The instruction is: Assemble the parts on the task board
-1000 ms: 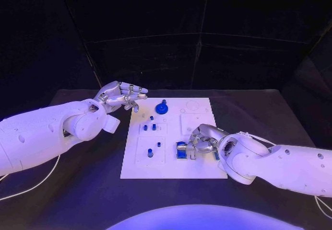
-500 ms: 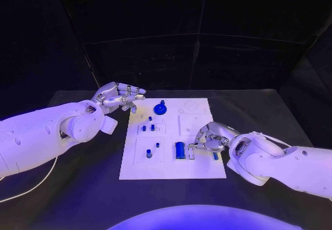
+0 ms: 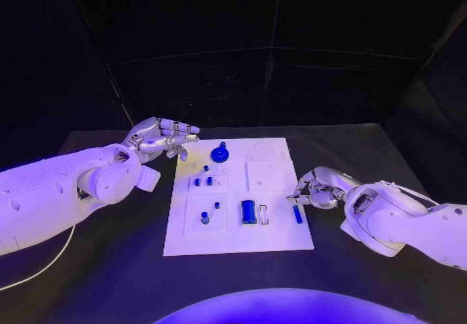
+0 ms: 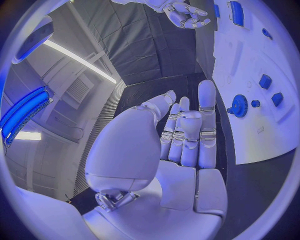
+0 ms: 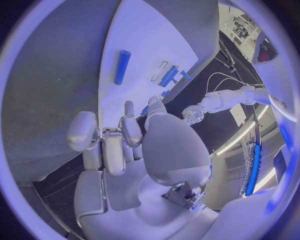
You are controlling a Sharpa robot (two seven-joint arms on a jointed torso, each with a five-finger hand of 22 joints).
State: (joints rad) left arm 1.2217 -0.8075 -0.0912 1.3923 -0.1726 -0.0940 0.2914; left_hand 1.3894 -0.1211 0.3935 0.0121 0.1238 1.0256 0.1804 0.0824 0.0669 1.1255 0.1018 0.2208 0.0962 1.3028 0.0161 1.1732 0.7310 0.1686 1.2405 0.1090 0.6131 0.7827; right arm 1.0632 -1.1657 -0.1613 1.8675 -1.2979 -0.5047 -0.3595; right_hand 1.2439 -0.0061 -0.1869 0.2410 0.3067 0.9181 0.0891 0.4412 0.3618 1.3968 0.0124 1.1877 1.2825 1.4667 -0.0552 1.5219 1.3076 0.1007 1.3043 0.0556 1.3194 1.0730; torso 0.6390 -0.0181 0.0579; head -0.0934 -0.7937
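The flat white rectangular task board (image 3: pixel 238 233) lay in the middle of the black table (image 3: pixel 117 270), and everything else is placed from it. Nearest the robot on the board, a long blue block part (image 3: pixel 249 212) stood beside a pale slotted fixture, with a small blue peg (image 3: pixel 205 217) in a raised square toward the board's left side. Just inside the board's right edge a slim blue rod part (image 3: pixel 297 214) lay flat, and the right hand (image 3: pixel 316 189) hovered over that edge with its fingers curled inward, holding nothing that could be seen. Further along the board two short blue pegs (image 3: pixel 202 181) stood side by side, and beyond them a round blue gear-like part with a knob (image 3: pixel 221 154) sat near the far left corner. The left hand (image 3: pixel 162 138) was off the board's far left corner, above the table, fingers bent together and empty. The left wrist view showed the gear's toothed rim (image 4: pixel 238 106) more plainly than the head view did, and the right hand (image 4: pixel 182 12) in the distance. The right wrist view showed the rod (image 5: pixel 122 66) lying clear of its own fingers (image 5: pixel 128 125). Whether the pegs were fully seated could not be told.
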